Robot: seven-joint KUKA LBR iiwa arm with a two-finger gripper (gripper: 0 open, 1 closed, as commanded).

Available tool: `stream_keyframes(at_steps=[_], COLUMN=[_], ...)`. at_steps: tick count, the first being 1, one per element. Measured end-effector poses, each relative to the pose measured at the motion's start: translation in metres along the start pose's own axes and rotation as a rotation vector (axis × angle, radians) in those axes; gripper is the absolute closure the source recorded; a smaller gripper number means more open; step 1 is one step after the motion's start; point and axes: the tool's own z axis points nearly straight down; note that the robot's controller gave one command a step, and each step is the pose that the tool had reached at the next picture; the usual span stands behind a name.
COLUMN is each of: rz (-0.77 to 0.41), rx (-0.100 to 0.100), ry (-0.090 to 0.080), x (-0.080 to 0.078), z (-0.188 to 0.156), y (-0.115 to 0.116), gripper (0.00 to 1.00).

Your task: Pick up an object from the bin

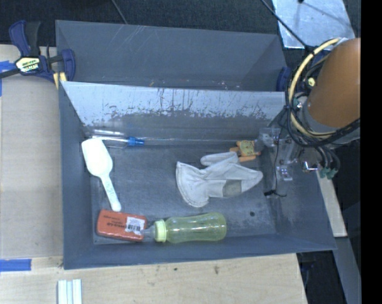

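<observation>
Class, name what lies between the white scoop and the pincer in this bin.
In the camera view, a crumpled white glove lies between the white scoop and the pincer.

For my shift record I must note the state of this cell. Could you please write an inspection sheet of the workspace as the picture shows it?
Surface: grey metal bin, far wall scratched, floor scuffed.
Job's things: white cloth crumpled in the middle; small tan block behind its right end. These two lie nearest the gripper.
Clutter: white scoop at left; clear pen with blue tip at the back; red packet and green bottle along the front wall.
Grippers: gripper low at the bin's right side, close beside the cloth; contact cannot be told.
Cables: black and yellow cables loop round the wrist.
Surroundings: blue clamp on the bin's left rim; wooden board with blue tape at left; yellow-and-black device at the top edge; pale sheet with a black stand at top right.
</observation>
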Motion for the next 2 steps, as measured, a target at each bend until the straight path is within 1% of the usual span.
stream_keyframes(at_steps=[1,2], rz=[-0.002,-0.018], rx=[0.001,0.003], ry=[-0.009,-0.013], x=[-0.001,0.0], z=[-0.005,0.026], y=[0.0,0.035], gripper=[0.0,0.0])
